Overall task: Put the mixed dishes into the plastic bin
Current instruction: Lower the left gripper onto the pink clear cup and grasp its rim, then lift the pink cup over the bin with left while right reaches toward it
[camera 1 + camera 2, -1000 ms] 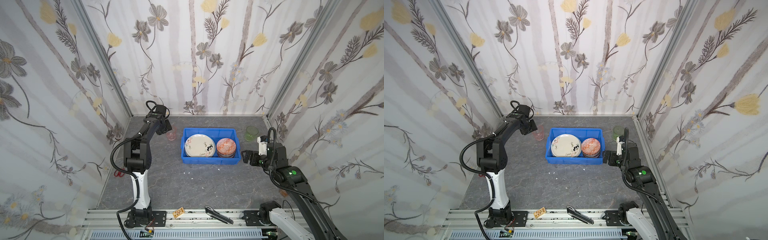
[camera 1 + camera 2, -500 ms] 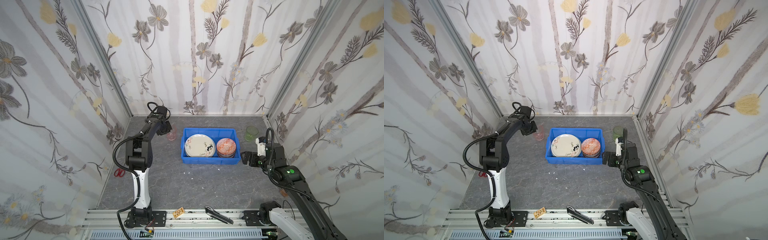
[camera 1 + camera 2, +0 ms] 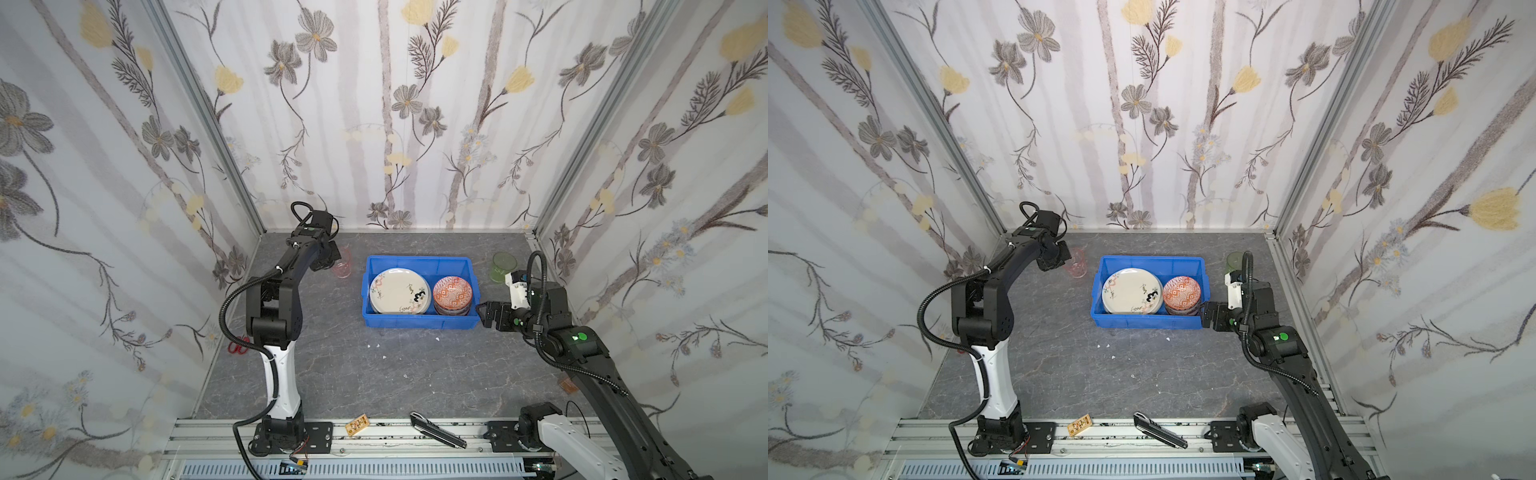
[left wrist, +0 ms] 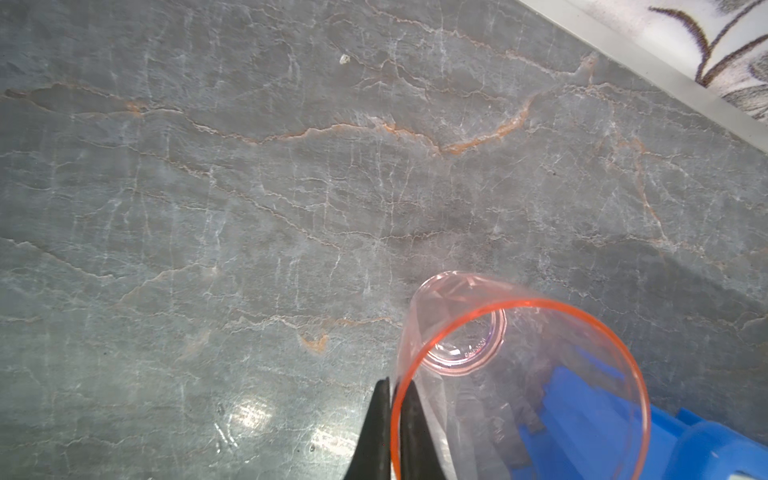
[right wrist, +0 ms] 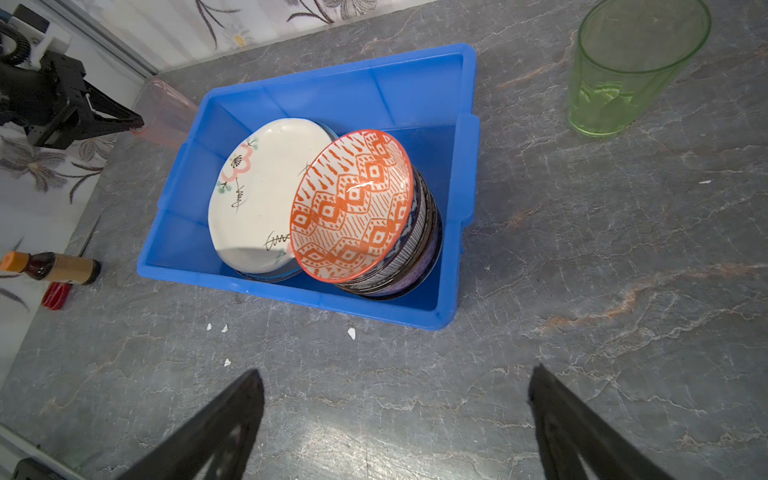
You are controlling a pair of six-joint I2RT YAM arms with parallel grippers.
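The left tool (image 4: 395, 399) pinches the rim of the pink tumbler (image 4: 519, 374), with one finger inside and one outside. The tumbler is just beside the far left corner of the blue bin (image 3: 417, 259). It seems tilted, though the view there is poor. The right tool (image 5: 395, 372) is spread wide and empty, over the bench (image 3: 374, 374) near the bin's right end. In the bin lie a cream plate (image 5: 257, 195) and an orange bowl (image 5: 353, 203) on top of other bowls (image 5: 419, 232). The green tumbler (image 5: 627, 70) stands on the bench, outside the bin.

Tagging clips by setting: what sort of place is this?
Probably a robot test cell: floral wallpaper panels enclose a grey tabletop, and two arms mount on an aluminium rail.
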